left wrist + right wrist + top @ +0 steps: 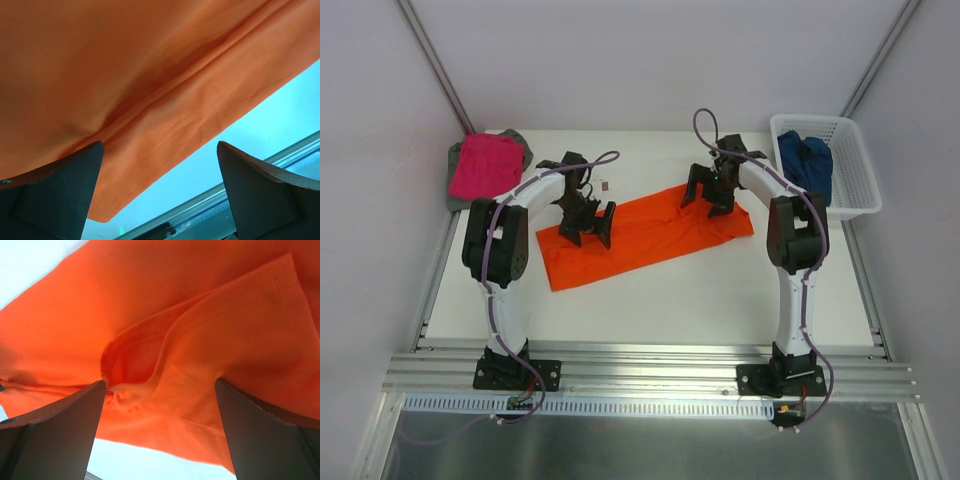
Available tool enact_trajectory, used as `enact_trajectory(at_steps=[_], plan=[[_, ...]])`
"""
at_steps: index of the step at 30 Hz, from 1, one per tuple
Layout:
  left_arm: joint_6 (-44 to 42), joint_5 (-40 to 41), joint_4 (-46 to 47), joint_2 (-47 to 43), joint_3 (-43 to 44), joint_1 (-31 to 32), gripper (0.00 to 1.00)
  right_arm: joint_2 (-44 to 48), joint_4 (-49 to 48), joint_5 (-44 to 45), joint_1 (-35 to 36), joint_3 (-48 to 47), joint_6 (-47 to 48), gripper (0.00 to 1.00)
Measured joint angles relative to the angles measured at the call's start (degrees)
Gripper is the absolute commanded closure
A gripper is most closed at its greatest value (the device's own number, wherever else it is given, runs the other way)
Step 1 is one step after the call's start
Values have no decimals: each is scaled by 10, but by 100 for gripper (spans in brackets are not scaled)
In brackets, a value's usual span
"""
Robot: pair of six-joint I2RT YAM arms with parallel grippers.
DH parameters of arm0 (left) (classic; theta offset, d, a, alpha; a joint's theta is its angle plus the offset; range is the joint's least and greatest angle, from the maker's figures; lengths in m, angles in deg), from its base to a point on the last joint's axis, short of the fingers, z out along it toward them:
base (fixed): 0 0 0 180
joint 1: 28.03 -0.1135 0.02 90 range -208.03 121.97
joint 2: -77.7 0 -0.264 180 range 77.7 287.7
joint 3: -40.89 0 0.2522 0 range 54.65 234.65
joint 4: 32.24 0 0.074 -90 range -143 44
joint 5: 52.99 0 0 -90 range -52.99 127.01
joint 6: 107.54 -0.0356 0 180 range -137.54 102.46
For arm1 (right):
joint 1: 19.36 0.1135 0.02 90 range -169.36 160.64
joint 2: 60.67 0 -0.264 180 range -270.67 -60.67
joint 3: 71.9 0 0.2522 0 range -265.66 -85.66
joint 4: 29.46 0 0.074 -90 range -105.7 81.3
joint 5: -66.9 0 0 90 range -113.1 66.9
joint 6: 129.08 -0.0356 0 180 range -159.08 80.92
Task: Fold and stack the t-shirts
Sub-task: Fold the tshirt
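The orange t-shirt [645, 235] lies folded into a long strip across the middle of the table. My left gripper [588, 228] is open over its left end; the left wrist view shows the orange cloth [140, 90] and its edge between the spread fingers [55, 190]. My right gripper [712, 192] is open over its right end; the right wrist view shows the collar fold [150, 370] between the fingers [265, 440]. The magenta pink t-shirt [486, 163] lies folded on the grey one [454, 185] at the far left. The dark blue t-shirt [809, 165] lies in the basket.
A white lattice basket [848, 195] stands at the far right of the table. An aluminium rail [650, 365] runs along the near edge by the arm bases. Grey walls close the back and sides.
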Motion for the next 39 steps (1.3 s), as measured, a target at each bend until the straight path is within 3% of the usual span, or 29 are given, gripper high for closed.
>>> enact_trajectory(at_steps=[11,22,28,39], plan=[[0,-5,1,19,-2,-77,1,-43,-3,-9,-2,-59,-12,4],[5,-46,-7,14,-45,-76,1,-130,-23,-17,-3,-198,-24,4],[10,-63,-9,6,-63,-58,1,-167,-41,-23,-3,-252,-35,4],[23,-78,-14,5,-70,43,1,-208,-84,-23,-4,-308,-48,4]])
